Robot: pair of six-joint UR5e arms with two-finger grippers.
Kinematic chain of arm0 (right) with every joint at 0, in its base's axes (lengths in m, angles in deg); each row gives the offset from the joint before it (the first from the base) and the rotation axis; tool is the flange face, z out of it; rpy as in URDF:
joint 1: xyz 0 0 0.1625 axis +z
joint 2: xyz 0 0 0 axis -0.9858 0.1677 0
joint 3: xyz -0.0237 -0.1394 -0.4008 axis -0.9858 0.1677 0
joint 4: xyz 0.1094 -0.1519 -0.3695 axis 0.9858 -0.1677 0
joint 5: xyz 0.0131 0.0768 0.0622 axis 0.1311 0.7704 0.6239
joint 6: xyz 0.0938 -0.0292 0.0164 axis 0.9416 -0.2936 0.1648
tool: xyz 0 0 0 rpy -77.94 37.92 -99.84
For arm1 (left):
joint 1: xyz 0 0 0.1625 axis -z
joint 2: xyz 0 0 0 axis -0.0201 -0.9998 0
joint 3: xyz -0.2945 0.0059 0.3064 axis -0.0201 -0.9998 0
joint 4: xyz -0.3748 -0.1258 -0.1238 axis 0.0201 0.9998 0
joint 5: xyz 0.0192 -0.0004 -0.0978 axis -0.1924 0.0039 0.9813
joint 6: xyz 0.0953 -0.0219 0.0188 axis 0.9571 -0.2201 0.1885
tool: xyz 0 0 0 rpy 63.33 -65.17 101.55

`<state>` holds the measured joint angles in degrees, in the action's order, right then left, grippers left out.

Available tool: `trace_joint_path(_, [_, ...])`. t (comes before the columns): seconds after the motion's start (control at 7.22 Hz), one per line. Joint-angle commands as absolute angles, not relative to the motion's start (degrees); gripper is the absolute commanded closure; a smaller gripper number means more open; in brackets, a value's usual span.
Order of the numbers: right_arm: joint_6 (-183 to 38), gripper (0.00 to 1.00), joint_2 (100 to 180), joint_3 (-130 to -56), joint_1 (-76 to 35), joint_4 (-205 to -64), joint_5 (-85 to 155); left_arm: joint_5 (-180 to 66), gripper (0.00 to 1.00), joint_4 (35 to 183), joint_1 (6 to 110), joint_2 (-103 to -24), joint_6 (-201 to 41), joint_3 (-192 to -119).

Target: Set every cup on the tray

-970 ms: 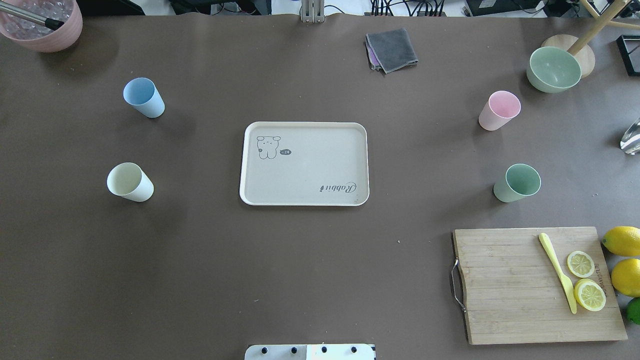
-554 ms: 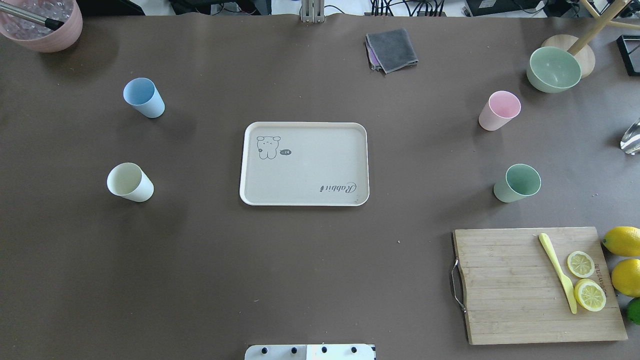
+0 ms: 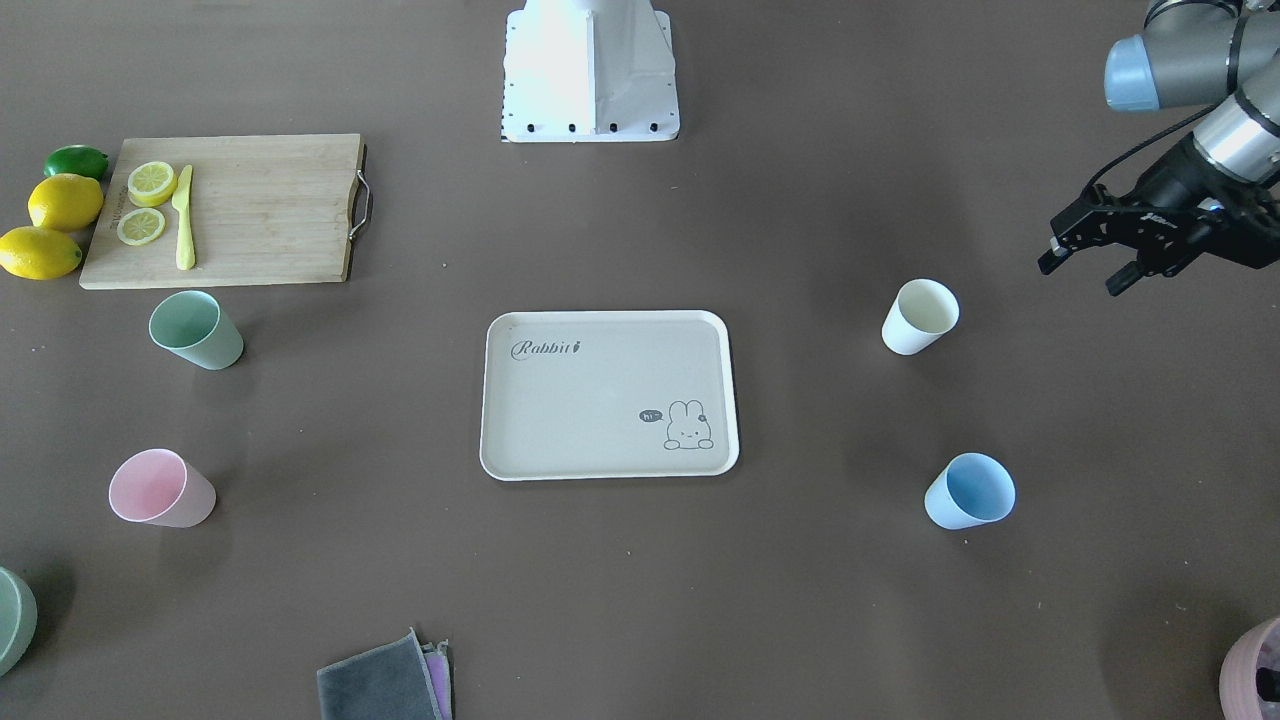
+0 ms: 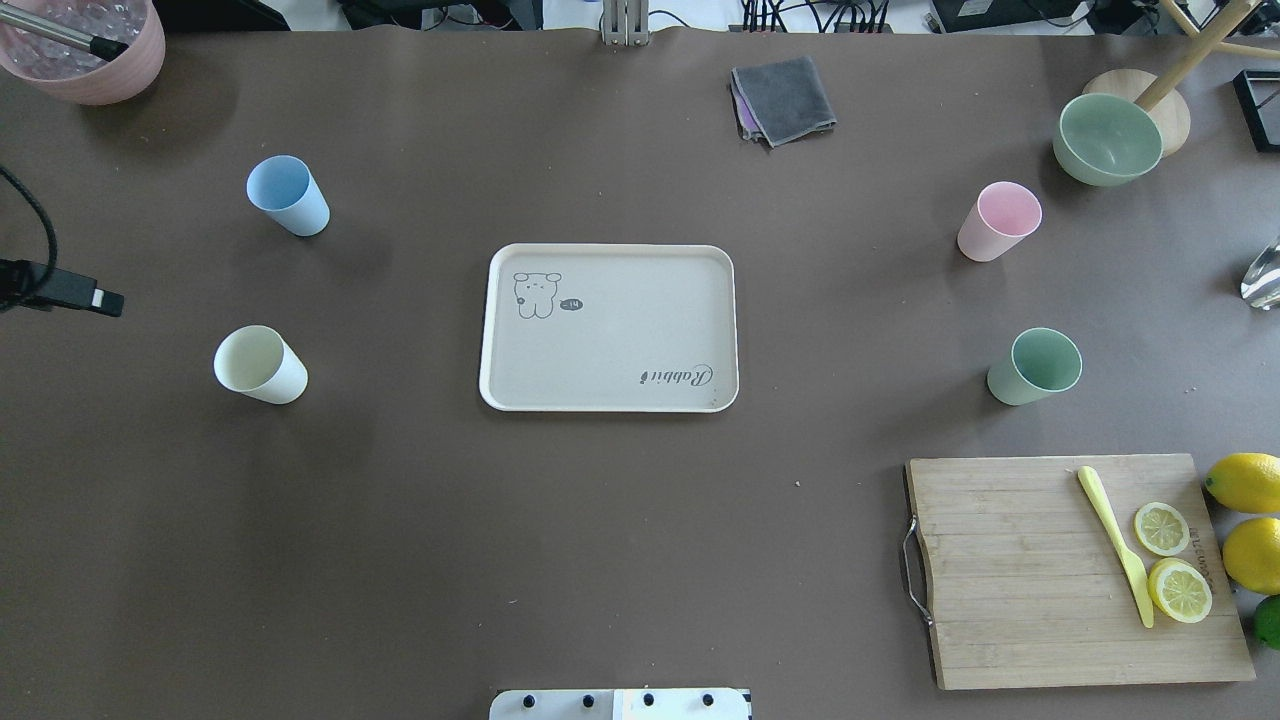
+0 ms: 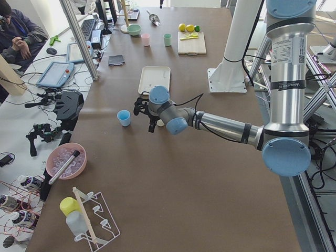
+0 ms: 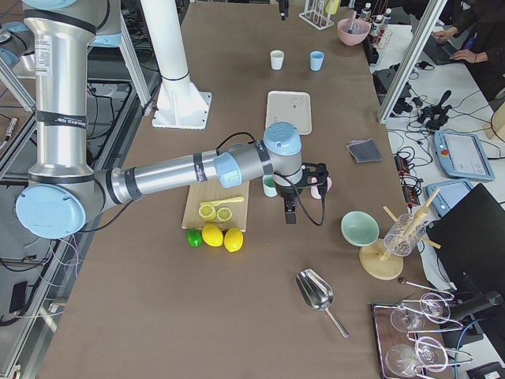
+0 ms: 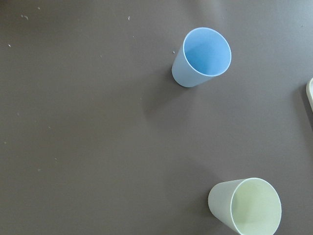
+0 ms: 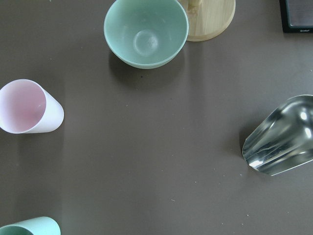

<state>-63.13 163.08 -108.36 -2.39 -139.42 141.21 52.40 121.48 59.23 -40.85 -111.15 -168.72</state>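
Observation:
The beige tray (image 4: pixel 640 330) lies mid-table with nothing on it. All four cups stand upright on the table around it. The cream cup (image 4: pixel 258 365) and the blue cup (image 4: pixel 288 195) are on its left. The pink cup (image 4: pixel 998 221) and the sage green cup (image 4: pixel 1035 367) are on its right. My left gripper (image 3: pixel 1080 277) hovers open and empty beyond the cream cup (image 3: pixel 920 316), near the overhead view's left edge. My right gripper (image 6: pixel 289 207) shows in the exterior right view, above the pink and green cups. It is open.
A wooden cutting board (image 4: pixel 1010 600) with lemon slices and a yellow knife lies at the front right, with lemons (image 4: pixel 1245 482) beside it. A pale green bowl (image 4: pixel 1107 138), a grey cloth (image 4: pixel 783 98) and a mauve pot (image 4: pixel 90 50) lie along the far side, and a metal scoop lies at the right.
My left gripper's tip has come into the overhead view at the left edge, above the cream cup. The cups and the tray have not moved.

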Motion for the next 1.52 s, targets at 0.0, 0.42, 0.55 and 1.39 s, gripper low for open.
trace_joint_path(0.0, [-62.1,0.00,162.6,-108.2,-4.1,-139.0,140.2,43.1,0.02,122.2,50.1,-42.4,-119.4,-168.4])
trace_joint_path(0.42, [-62.1,0.00,162.5,-108.1,-4.1,-139.0,140.1,39.6,0.23,122.2,47.0,-45.7,-121.7,-164.5])
trace_joint_path(0.55, [-62.0,0.00,162.5,-108.1,-4.1,-139.0,140.1,38.1,0.52,122.2,45.9,-45.6,-121.1,-163.8])
trace_joint_path(1.39, [-62.0,0.00,162.2,-107.6,-4.1,-139.0,140.1,40.2,1.00,109.6,45.1,-55.9,-120.8,-167.0])
